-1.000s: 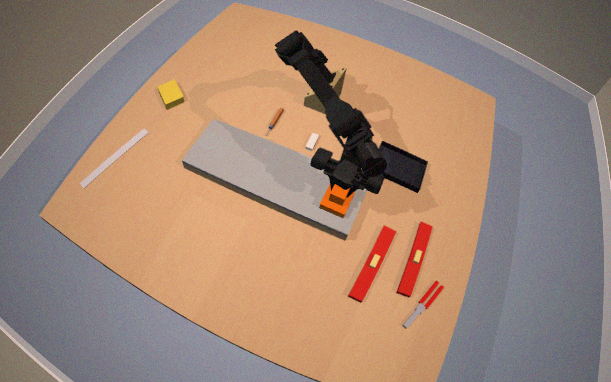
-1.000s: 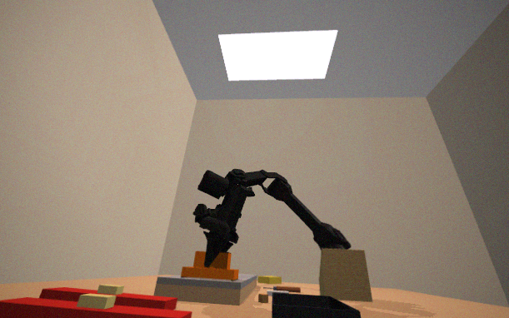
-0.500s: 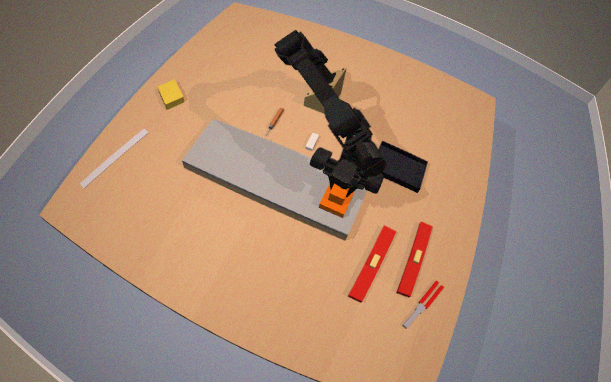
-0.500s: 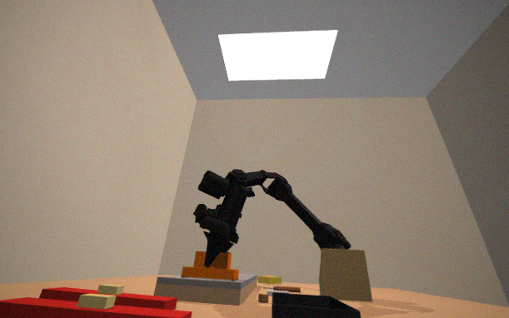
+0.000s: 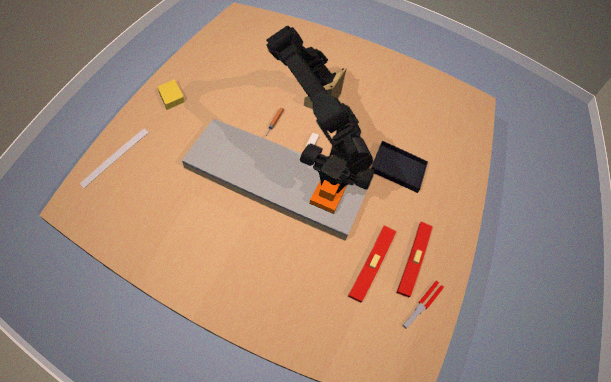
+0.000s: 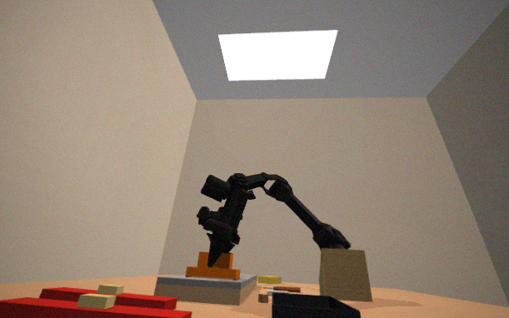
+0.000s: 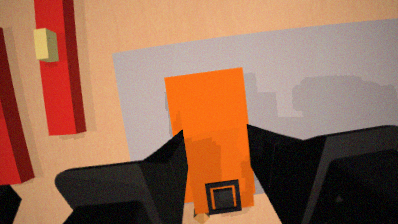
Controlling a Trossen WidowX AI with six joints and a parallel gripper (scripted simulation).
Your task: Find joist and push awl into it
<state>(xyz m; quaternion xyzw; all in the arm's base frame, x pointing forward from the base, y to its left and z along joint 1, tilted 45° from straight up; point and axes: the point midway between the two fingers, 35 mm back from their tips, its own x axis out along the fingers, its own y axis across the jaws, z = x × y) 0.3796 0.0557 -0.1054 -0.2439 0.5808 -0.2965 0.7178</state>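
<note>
The orange stud finder (image 5: 322, 203) (image 6: 195, 273) (image 7: 207, 105) lies flat on the grey floor panel (image 5: 216, 150) (image 6: 165, 281) (image 7: 142, 75), near the panel end closest to the tray. My gripper (image 5: 332, 186) (image 6: 217, 260) (image 7: 211, 129) points down and is shut on its raised grip, one finger on each side. A small dark square with an orange outline shows on the stud finder in the wrist view. The awl (image 5: 277, 117) (image 6: 288, 289), with an orange-brown handle, lies on the table behind the panel. The black tray (image 5: 400, 167) (image 6: 298, 307) is empty. The joist is hidden.
Two red levels (image 5: 358, 287) (image 5: 406, 285) and red-handled pliers (image 5: 422, 306) lie beyond the panel's tray end. A small white block (image 5: 313, 138) lies behind the panel, near the arm. A yellow block (image 5: 170, 93) (image 6: 269, 279) and a pale strip (image 5: 114, 158) lie at the far side.
</note>
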